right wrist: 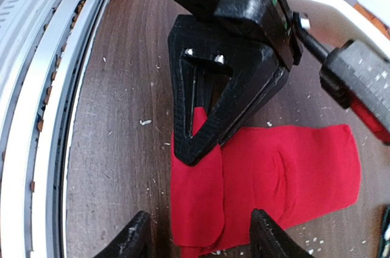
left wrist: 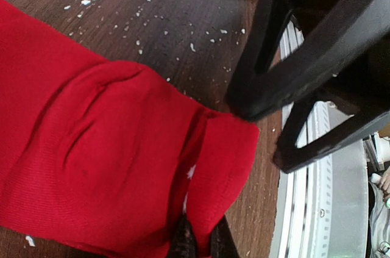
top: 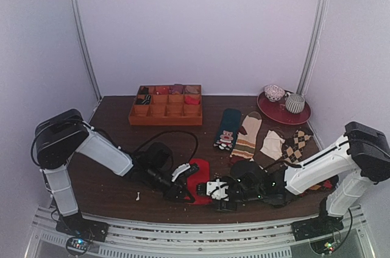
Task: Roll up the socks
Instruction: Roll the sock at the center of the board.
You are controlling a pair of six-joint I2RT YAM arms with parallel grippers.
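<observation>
We see the red socks (top: pixel 198 175) lying as one flat strip on the table (top: pixel 113 124), close to its near edge and about midway between the two arms. We cannot tell whether one layer or two lies there. Only the near end is turned over onto the rest, in a single short fold, so we judge the roll barely begun. Almost the whole length lies flat and is yet to be wound into a bundle.

The left claw (right wrist: pixel 190 151) is pinched narrow on that folded end, holding the fabric. The right claw (right wrist: pixel 207 240) stands wide at the same end, fingers well apart and gripping nothing.

Counting outward, we find one red strip and two claws. Toward the far right, four other socks lie side by side:
- a teal sock (top: pixel 228 129)
- a striped sock (top: pixel 247 136)
- a cream sock (top: pixel 272 144)
- a diamond-patterned sock (top: pixel 297 143), which may be more than one; we cannot tell

One orange tray (top: pixel 166 121) with compartments sits at the far side, left of centre. One red plate (top: pixel 274 114) in the far right corner carries two cups (top: pixel 295 103).
</observation>
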